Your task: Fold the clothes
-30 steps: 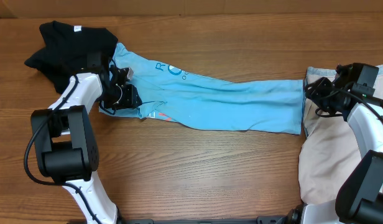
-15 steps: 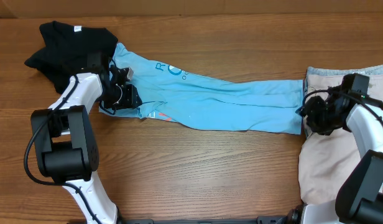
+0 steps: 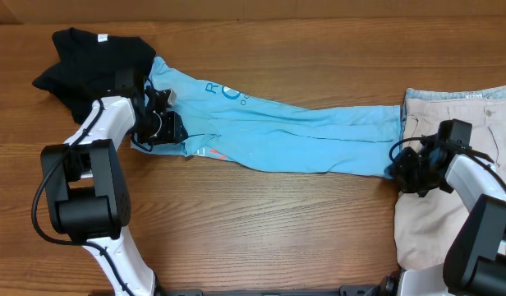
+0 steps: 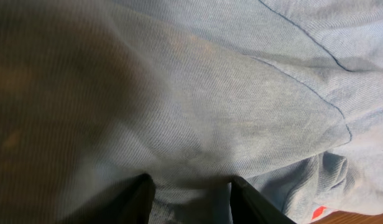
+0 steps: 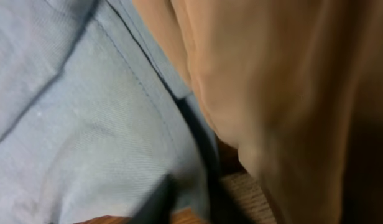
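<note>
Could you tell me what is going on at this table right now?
Two robot arms are working on a light blue cotton T-shirt, which lies stretched across the wooden table. The left end effector is partly open at its left end, beside a crumpled black garment. The right end effector sits at the shirt's right corner, next to beige shorts; whether it has gripped is unclear.
</note>
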You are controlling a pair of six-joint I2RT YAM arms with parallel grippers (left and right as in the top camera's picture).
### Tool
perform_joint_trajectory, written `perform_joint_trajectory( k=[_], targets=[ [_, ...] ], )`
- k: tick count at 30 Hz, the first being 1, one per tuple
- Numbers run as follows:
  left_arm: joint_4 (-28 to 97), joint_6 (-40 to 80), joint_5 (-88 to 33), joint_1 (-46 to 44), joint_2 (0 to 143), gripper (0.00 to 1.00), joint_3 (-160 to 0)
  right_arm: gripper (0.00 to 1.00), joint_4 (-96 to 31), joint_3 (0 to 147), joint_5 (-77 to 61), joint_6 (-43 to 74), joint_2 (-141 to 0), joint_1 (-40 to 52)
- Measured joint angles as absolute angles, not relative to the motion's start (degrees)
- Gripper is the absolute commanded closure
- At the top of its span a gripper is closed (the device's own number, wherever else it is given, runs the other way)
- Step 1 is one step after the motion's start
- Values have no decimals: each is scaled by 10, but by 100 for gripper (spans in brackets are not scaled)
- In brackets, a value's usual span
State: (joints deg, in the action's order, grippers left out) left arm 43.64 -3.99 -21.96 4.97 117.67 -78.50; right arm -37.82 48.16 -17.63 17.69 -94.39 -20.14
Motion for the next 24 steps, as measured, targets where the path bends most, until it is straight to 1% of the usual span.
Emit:
perform_joint_trajectory(
  k=[4, 12, 17, 19, 20, 22, 23, 24],
  targets=[
    [437, -40, -219, 50, 1177, 55, -785, 96, -393, 481, -173, 178, -944, -203],
    [437, -40, -222, 57, 1177, 54, -785, 96, -516, 567, -162, 180, -944, -244],
    [437, -40, -232, 65, 1178, 57, -785, 96, -532, 584, -147, 180, -944, -249],
    [437, -40, -236, 70, 1180, 57, -785, 96, -536, 584, -145, 180, -944, -249],
    [439, -40, -237, 72, 1180, 57, -786, 90, -536, 584, -145, 180, -944, -249],
    [450, -40, -238, 75, 1183, 56, -794, 70, -537, 584, -143, 184, -944, -249],
    [458, -40, -236, 77, 1185, 56, -799, 66, -537, 584, -139, 184, -944, -249],
    [467, -40, -231, 79, 1187, 56, -805, 65, -540, 584, -138, 182, -944, -250]
  ],
)
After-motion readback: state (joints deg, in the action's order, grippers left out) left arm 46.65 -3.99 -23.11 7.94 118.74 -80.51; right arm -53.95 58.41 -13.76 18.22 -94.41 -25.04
